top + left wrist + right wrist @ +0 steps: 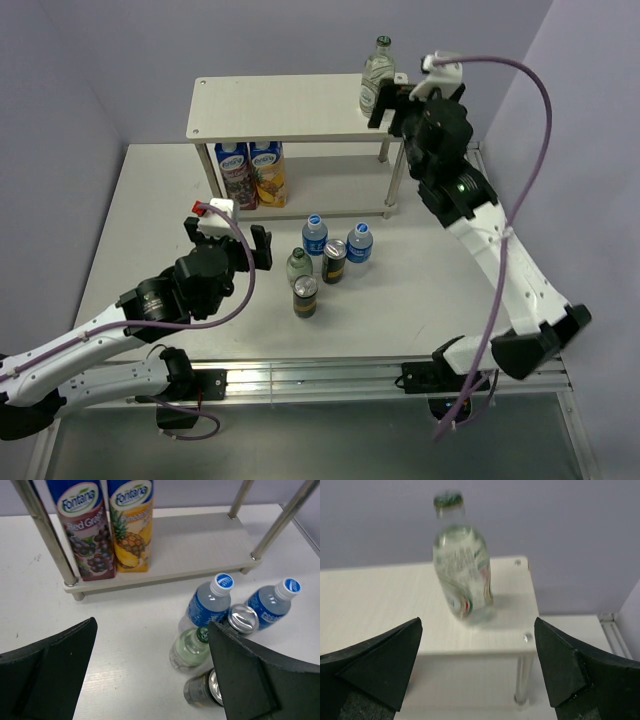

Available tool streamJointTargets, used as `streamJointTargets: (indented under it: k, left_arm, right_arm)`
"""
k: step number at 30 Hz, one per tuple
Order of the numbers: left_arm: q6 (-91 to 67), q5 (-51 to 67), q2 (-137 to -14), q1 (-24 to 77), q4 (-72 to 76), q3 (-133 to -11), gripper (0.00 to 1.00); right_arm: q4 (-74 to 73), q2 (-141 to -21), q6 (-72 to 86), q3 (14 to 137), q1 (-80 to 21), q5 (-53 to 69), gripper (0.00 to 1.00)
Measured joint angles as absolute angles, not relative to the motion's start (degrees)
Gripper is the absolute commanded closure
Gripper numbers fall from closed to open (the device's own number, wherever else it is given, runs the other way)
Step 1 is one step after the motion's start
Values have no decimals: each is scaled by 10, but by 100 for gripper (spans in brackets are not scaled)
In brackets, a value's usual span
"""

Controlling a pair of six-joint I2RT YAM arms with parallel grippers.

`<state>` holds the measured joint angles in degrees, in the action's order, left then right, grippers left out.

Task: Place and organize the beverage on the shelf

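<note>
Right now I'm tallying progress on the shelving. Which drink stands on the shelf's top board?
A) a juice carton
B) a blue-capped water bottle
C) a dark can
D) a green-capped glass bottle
D: a green-capped glass bottle stands upright at the right end of the shelf's top board, and nothing else is on that board.

grape ctn (pixel 85 530), pineapple ctn (pixel 131 525), wht table (pixel 150 205)
</note>
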<state>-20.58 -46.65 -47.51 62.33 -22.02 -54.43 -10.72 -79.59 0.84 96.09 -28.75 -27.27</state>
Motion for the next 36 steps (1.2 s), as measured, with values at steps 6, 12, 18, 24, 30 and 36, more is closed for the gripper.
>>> streamJointTargets:
  k: [6, 12, 18, 24, 30, 36]
  left_arm:
    - [-188, -471, -477, 583, -165, -525, 1]
    - [-167, -375, -597, 387, -164, -633, 3]
    - [-159, -304, -633, 310, -138, -611, 2]
    - [-161, -272, -593, 274, -135, -570, 3]
    - [-162, -250, -572, 274, -126, -566, 2]
    - [-161, -223, -568, 274, -125, -564, 3]
  right_arm:
    - [-91, -614, 66, 722, -386, -247, 1]
    - [-82, -597, 159, 590, -568, -257, 3]
    - [-82, -694, 236, 528, -682, -279, 8]
    - [-72, -728, 277, 523, -681, -307, 9]
    - [-36, -757, 278, 523, -681, -335, 12]
    - [-5, -814, 264, 532, -661, -337, 18]
